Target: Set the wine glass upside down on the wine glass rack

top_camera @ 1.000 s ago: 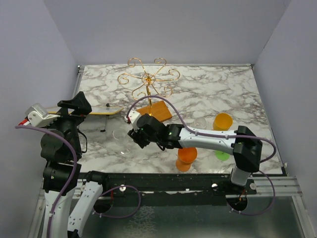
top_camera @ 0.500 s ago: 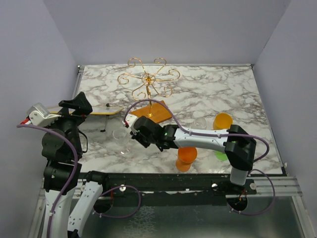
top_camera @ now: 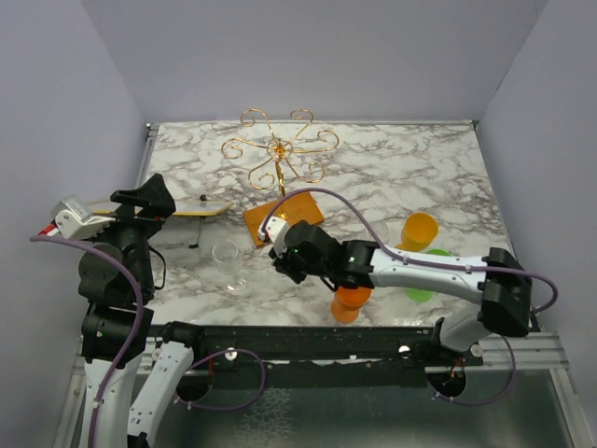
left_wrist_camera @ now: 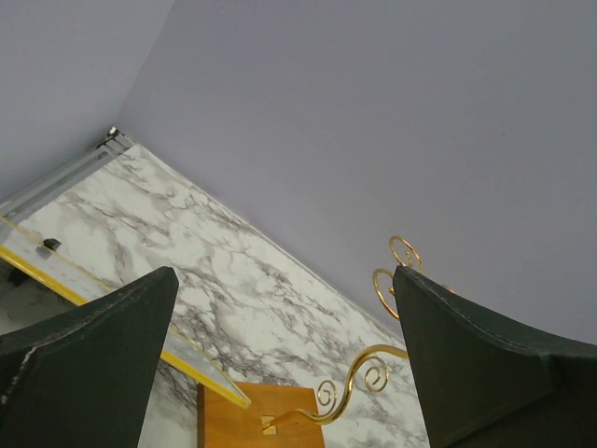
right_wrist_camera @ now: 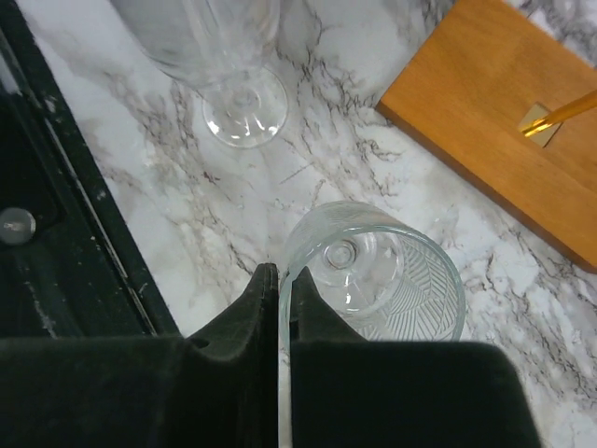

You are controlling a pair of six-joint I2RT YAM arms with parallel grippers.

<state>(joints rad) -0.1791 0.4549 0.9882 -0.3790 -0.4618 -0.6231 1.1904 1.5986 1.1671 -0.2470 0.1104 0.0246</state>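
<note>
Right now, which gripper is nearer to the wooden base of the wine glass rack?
Right. The right gripper, shut on the rim of a clear wine glass, is close by the near edge of the wooden base. The left gripper hangs open, far off to the base's left.

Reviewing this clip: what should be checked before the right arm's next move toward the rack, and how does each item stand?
1. Right gripper shut on the rim of the patterned glass: ok.
2. Patterned glass turned upside down: not ok, its mouth faces the gripper.
3. Patterned glass lifted clear: cannot tell.
4. Rack upright with nothing hanging on its arms: ok.
5. Plain stemmed glass out of the way: probably ok, it stands left of the right gripper and the rack lies beyond.
6. Left gripper open, raised off to the side: ok.
</note>
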